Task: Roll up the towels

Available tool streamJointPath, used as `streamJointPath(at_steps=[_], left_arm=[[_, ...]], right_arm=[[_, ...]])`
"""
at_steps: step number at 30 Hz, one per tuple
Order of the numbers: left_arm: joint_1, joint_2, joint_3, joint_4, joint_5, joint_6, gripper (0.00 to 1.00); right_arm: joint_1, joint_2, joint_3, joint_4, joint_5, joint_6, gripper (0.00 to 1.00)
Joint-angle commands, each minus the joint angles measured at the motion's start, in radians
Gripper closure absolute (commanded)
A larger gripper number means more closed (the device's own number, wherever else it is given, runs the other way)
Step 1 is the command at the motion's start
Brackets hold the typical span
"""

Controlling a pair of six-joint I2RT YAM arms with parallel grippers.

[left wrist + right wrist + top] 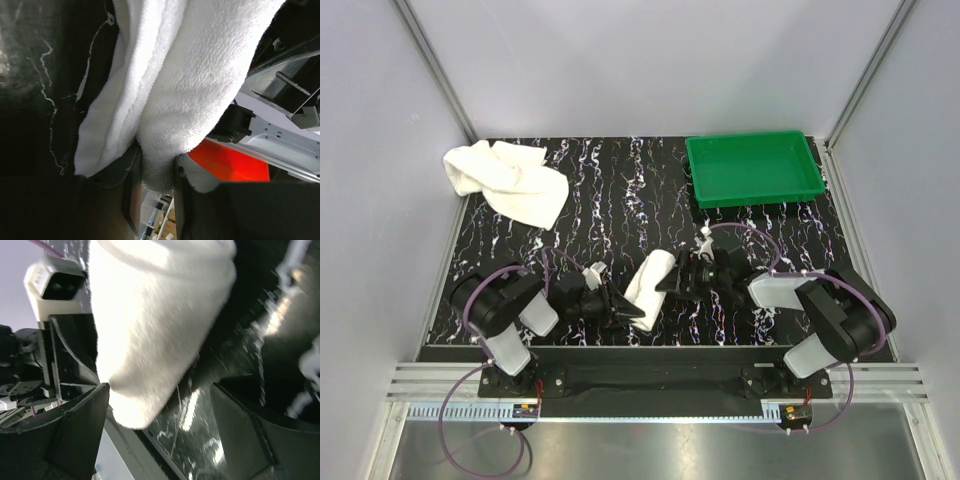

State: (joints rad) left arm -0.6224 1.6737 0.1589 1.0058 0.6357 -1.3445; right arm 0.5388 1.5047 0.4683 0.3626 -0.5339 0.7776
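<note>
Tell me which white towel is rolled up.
The front towel, pinched by the left gripper; the far-left towel lies crumpled in a heap.

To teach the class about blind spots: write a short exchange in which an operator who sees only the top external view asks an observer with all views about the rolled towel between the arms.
Operator: Does the left pincer hold the rolled towel?
Observer: Yes. The left wrist view shows its fingers squeezing the towel's end.
Operator: And the right pincer?
Observer: The right wrist view shows it open wide, not gripping the towel.
</note>
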Motion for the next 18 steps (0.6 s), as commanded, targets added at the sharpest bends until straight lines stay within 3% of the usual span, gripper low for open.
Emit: streamJointPath(at_steps=[1,6,15,16,18], left_arm=[[0.012,0.142,-0.071,0.144,0.064,-0.082,1.00],[0.029,0.256,-0.094,0.348,0.091,-0.142,1.00],[0.096,0.434,-0.099,0.655,0.171,-0.271,1.00],[0.099,0.452,-0.093,0.660,0.177,-0.278,1.00],[0.104,0.451,-0.091,0.659,0.176,-0.272,1.00]], right_arm=[[0.038,0.080,0.035,0.166,0.060,0.018,0.11],[0.099,0.205,0.088,0.234,0.077,0.023,0.11],[0.159,0.379,0.083,0.464,0.057,0.091,0.20],[0.165,0.385,0.081,0.476,0.055,0.094,0.25],[0.168,0.400,0.076,0.498,0.051,0.101,0.51]])
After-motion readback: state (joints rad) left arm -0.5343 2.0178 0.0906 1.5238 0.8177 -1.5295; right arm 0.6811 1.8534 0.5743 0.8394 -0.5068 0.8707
